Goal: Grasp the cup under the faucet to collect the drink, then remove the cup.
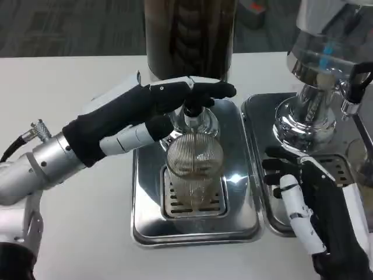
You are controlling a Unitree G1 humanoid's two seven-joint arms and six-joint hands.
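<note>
A clear ribbed cup stands upright on the grate of a steel drip tray, directly below the faucet of a dark drink dispenser. My left hand reaches in from the left. Its fingers lie stretched across the top of the faucet, and its thumb sits lower, beside the cup's rim, without gripping the cup. My right hand is at the lower right with fingers spread, holding nothing, a short way right of the cup. I cannot tell whether any liquid is in the cup.
A second steel drip tray lies to the right, under a shiny metal dispenser with a small tap. My right hand lies over that tray's front part. White table surface spreads left of and in front of the trays.
</note>
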